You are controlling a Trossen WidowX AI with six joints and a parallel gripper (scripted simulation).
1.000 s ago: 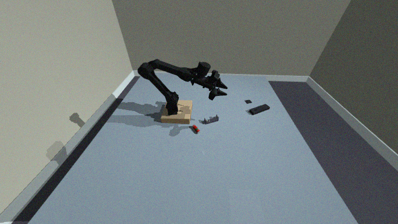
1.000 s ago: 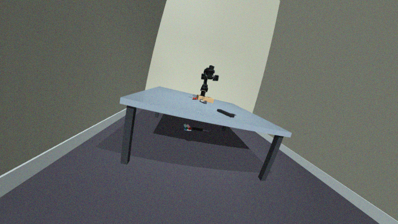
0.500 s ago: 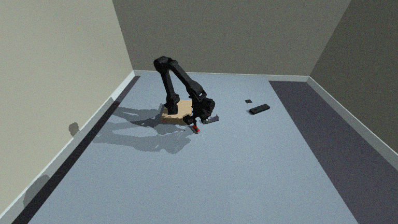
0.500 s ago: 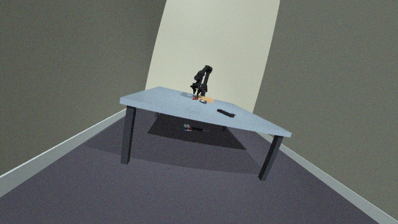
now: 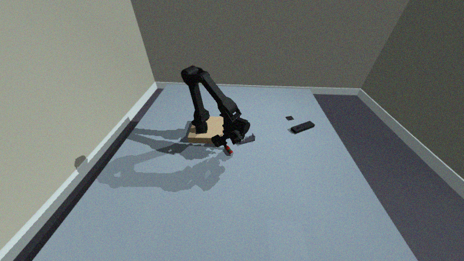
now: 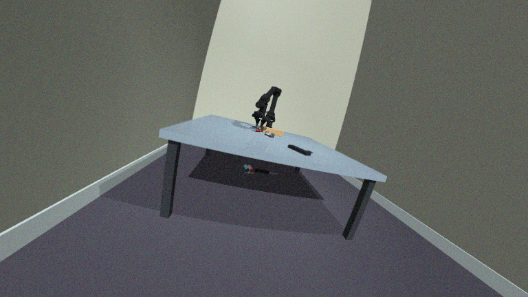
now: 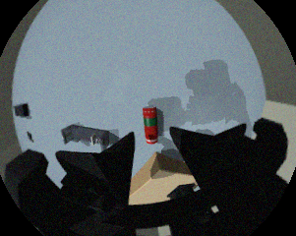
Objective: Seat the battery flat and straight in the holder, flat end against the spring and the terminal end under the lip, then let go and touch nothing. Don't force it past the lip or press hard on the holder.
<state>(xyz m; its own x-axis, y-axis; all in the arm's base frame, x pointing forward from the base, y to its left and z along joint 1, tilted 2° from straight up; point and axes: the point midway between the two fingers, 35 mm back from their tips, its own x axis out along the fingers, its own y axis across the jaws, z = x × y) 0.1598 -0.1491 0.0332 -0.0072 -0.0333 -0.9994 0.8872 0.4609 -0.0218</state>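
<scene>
The battery [image 5: 228, 150] [image 6: 258, 130] [image 7: 150, 121], red with a green band, lies on the table outside the holder. My gripper [image 6: 259, 126] [image 7: 151, 132] is partly open and points down, low over the table near the battery. In the wrist view the battery appears between and just beyond the fingertips, with no grip on it to be seen. The grey holder [image 5: 248, 139] [image 6: 269, 134] [image 7: 84, 135] stands empty on the table to one side of the battery, on the left in the wrist view. The arm partly hides it in the top view.
The wooden base block [image 5: 213, 127] [image 6: 275, 132] [image 7: 152, 189] is close behind the gripper. A long black box [image 5: 302, 127] [image 6: 299, 150] [image 7: 22, 109] and a small dark square [image 5: 289, 118] [image 7: 29, 136] lie farther off. Small coloured objects [image 6: 248, 168] are under the table.
</scene>
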